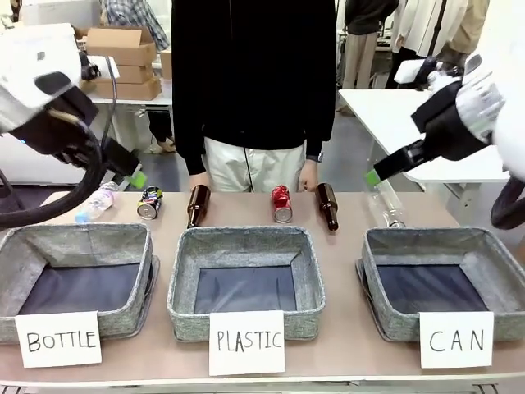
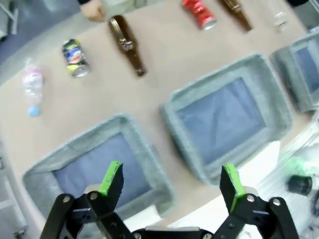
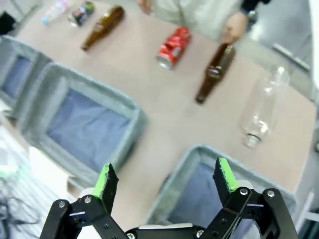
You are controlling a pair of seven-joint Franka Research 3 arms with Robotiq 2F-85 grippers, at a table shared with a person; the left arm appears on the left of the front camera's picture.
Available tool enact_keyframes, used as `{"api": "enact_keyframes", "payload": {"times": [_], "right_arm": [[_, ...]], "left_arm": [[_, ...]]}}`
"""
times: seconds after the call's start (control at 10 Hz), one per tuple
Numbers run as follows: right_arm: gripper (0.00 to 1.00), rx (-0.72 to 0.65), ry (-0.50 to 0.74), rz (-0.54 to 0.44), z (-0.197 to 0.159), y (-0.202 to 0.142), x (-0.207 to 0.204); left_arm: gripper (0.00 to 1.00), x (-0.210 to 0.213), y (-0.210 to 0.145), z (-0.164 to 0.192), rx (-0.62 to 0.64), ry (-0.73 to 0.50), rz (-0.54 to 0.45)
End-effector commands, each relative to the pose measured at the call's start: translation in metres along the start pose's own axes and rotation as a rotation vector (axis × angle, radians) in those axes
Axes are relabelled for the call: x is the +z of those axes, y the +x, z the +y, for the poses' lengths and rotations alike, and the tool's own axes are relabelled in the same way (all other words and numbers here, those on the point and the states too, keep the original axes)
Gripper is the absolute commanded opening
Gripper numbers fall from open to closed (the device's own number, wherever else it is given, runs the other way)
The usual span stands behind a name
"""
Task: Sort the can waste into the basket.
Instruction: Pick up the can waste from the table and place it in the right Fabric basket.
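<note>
A crushed red can (image 1: 281,203) (image 2: 199,13) (image 3: 174,47) lies at the far middle of the table, near the person's hand. A black printed can (image 1: 149,203) (image 2: 75,58) (image 3: 81,13) lies far left. The basket (image 1: 447,279) (image 3: 209,194) marked "CAN" stands at the front right, with nothing inside. My left gripper (image 1: 135,177) (image 2: 169,181) hangs open above the table's left side, over the left bin. My right gripper (image 1: 376,175) (image 3: 167,181) hangs open above the right side, over the near rim of the CAN basket. Both hold nothing.
Alike bins marked "BOTTLE" (image 1: 74,279) and "PLASTIC" (image 1: 246,279) stand front left and middle. Two brown glass bottles (image 1: 197,205) (image 1: 328,205), a small plastic bottle (image 1: 97,202) and a clear bottle (image 1: 385,205) lie along the far edge. A person (image 1: 254,90) stands behind the table.
</note>
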State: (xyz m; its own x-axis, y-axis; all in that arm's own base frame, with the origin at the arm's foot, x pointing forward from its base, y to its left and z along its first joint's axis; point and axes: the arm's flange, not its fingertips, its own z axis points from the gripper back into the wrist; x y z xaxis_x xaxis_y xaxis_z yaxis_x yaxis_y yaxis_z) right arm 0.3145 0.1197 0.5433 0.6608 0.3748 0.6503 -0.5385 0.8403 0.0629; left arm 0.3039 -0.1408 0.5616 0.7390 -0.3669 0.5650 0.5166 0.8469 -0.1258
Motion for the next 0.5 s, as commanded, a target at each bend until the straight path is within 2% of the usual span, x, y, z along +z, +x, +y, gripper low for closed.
{"api": "enact_keyframes", "payload": {"times": [0.0, 0.1, 0.3, 0.4], "right_arm": [[1.00, -0.430, 0.559, -0.094, -0.024, -0.007, 0.033], [1.00, -0.652, 0.798, -0.091, -0.049, -0.023, 0.050], [1.00, -0.935, 0.964, -0.193, -0.096, -0.058, 0.062], [1.00, -1.039, 0.955, -0.240, -0.115, -0.075, 0.062]], "left_arm": [[1.00, 0.035, -0.005, 0.035, 0.229, -0.644, -0.113], [1.00, 0.052, -0.018, 0.070, 0.365, -0.915, -0.222], [1.00, 0.059, -0.047, 0.115, 0.620, -0.972, -0.370], [1.00, 0.055, -0.058, 0.125, 0.688, -0.993, -0.397]]}}
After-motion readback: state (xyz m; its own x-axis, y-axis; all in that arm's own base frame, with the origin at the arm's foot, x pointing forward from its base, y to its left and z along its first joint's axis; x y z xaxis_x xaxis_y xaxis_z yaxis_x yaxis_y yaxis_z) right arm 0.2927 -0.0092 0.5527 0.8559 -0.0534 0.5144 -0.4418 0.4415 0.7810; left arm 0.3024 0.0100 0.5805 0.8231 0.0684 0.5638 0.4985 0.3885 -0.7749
